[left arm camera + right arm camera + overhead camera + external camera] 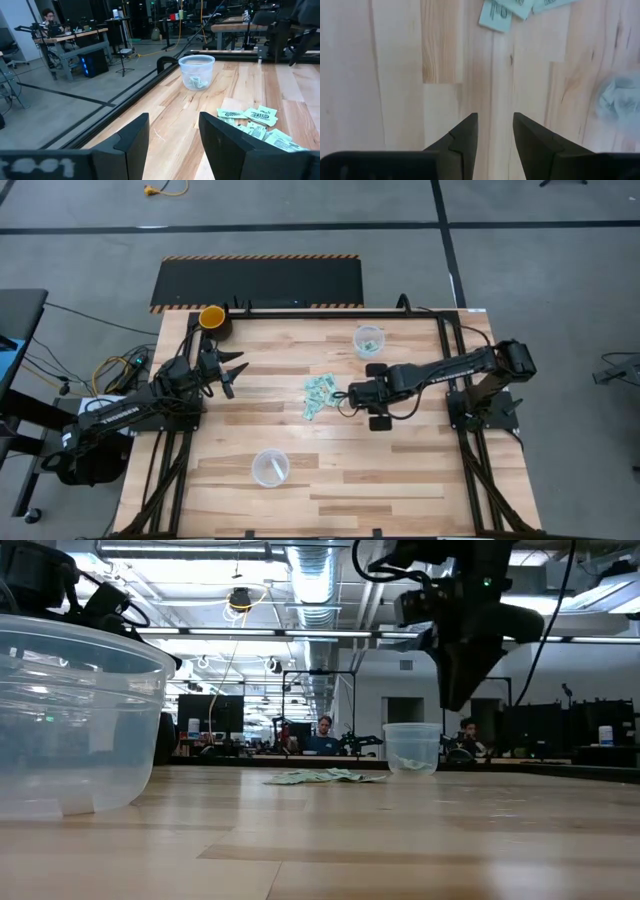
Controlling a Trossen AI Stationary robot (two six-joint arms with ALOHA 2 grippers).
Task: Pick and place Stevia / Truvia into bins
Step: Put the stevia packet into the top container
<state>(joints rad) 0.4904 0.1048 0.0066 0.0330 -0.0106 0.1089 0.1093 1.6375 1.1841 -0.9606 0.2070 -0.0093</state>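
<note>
Right claw [495,131], open and empty, hovers beside the packets [320,393] heaped mid-counter [330,480], likely lining up a pick; 2 cups [369,340] [270,467] flank them. Left claw [172,135] waits open.

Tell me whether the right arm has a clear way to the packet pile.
Probably yes: the right gripper hangs open right beside the packets, with only bare table between them.

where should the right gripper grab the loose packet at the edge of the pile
Judging by its pose, take the outlying packet from straight above, fingers across its short width. It lies flat on the table, so no side approach can get under it. It sticks out from the pile, leaving bare wood beside it. The right gripper is open and empty.
</note>
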